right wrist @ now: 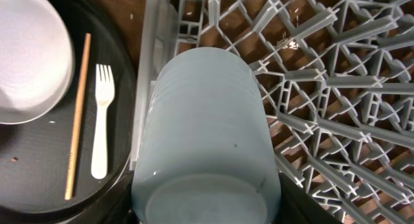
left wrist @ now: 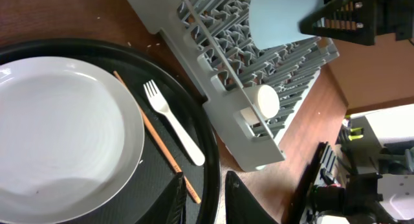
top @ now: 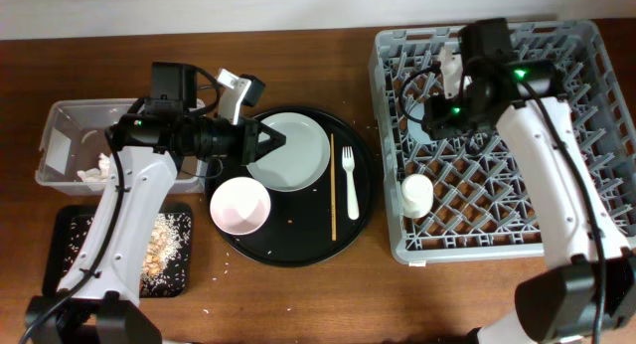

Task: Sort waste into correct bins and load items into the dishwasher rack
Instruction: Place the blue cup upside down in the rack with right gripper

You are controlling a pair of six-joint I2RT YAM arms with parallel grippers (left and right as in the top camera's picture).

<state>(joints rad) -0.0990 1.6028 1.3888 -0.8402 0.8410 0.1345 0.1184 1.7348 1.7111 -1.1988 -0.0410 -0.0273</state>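
Right tool is clenched across the wall of the light blue cup, holding it above the far-left area of the dishwasher rack. The cup is judged light and rigid. Its smooth wall is likely slippery, though faint ribs offer some purchase. Take hold across the body near one end, where squeezing should deform it least. Left tool stands slightly apart and empty over the white plate on the round black tray, left of the wooden stick.
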